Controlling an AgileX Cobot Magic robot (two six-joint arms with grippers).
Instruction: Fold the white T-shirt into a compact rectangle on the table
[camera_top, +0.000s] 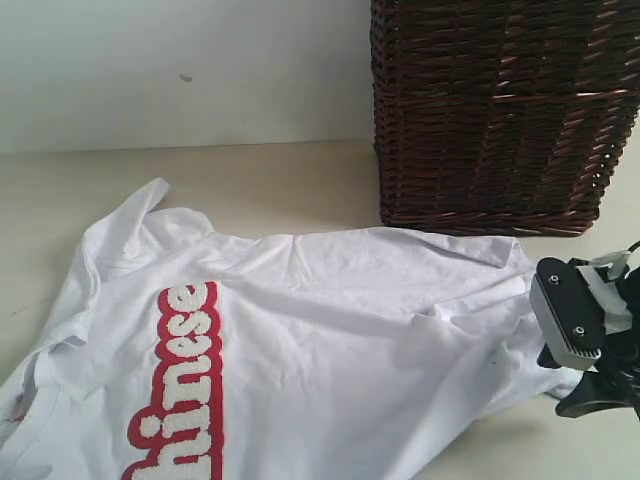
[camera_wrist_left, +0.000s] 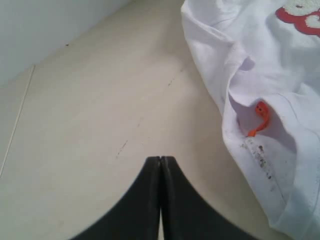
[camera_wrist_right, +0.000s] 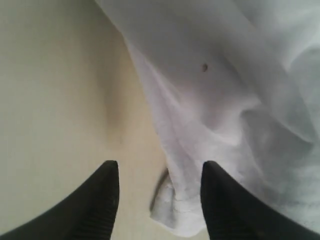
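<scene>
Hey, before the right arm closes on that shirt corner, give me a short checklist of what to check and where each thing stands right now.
1. Right tool open: ok, its jaws stand apart.
2. Shirt corner between those jaws: ok, the bunched corner lies in the gap and is not yet clamped.
3. Left tool out of the way: ok, it is shut and empty over bare table beside the white T-shirt.
4. Shirt lying flat: not ok, it is wrinkled and its edges are bunched.
5. Wicker basket clear of the shirt: cannot tell, its base and the shirt's far edge look very close.
</scene>
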